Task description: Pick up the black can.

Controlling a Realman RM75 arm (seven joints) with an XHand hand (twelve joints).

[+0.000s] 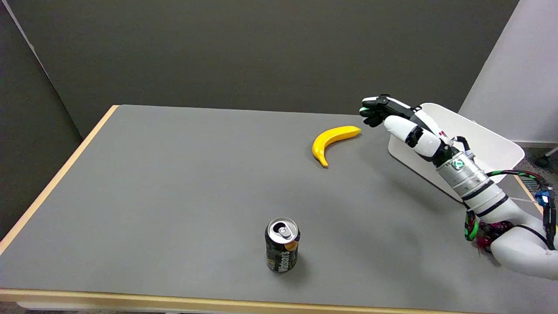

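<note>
The black can (282, 245) stands upright near the table's front edge, silver top with an opened tab, white lettering on its side. My right hand (399, 120) hangs in the air at the right, far behind and to the right of the can, over the table near the white bin. Its fingers stretch out toward the left and nothing is in them.
A yellow banana (332, 139) lies on the grey table (174, 183) just left of the hand. A white bin (488, 146) sits at the table's right edge behind the arm. Wooden trim runs along the front and left edges.
</note>
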